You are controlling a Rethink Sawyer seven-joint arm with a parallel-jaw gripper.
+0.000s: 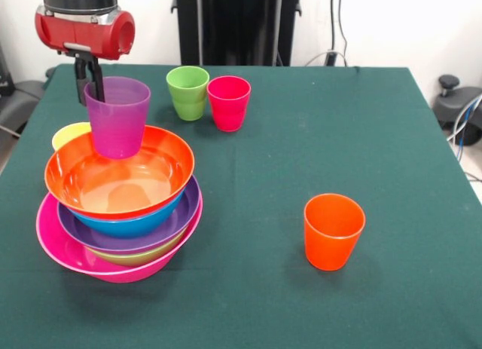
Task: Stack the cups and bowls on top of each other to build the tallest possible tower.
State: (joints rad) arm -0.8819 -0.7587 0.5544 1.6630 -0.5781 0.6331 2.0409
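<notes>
Counting 5 cups: purple cup (117,117), yellow cup (70,134), green cup (187,92), red cup (228,102), orange cup (333,230) off at 4 o'clock. 5 bowls nested as tower (120,202) at 9 o'clock: pink, green, purple, blue, orange on top. All glossy, no logos or text readable. Gripper (89,79) pinching purple cup's rim, w/ cup over orange bowl.

1. You've got five cups: purple cup (117,116), yellow cup (69,135), green cup (187,92), red cup (228,102), orange cup (333,231).
2. You've got five nested bowls: orange bowl (120,174), blue bowl (135,225), purple bowl (181,217), green bowl (139,256), pink bowl (56,247).
3. One gripper (88,78).
</notes>
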